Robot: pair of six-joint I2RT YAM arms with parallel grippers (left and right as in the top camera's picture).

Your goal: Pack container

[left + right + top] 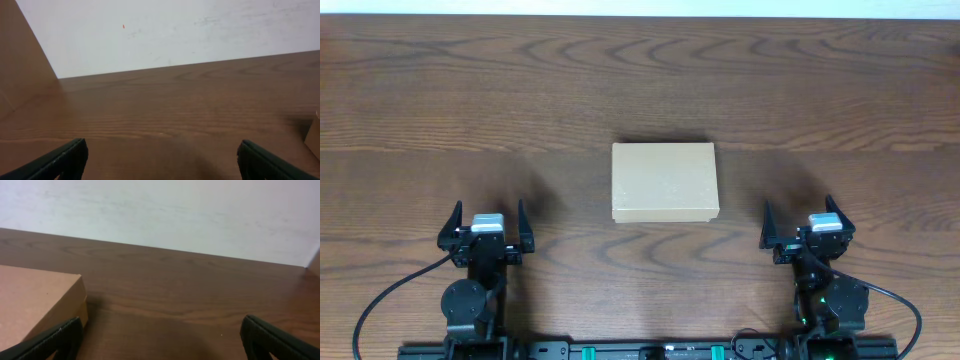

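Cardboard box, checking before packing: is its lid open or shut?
Shut: the cardboard box shows a flat, unbroken top from overhead, no flap raised.

One camera hangs above the table (470, 90) and looks straight down, far enough off to take in most of the top. From there the box (664, 182) sits mid-picture, with the left gripper (488, 210) and right gripper (800, 208) at the lower edge. The other two cameras ride on the wrists, low and close to the wood, facing forward across it to the white wall (200, 30). Each has its own gripper at the bottom of its picture. All three views share the box. The left wrist catches only a sliver at its right edge, while the right wrist sees a near corner at its left.
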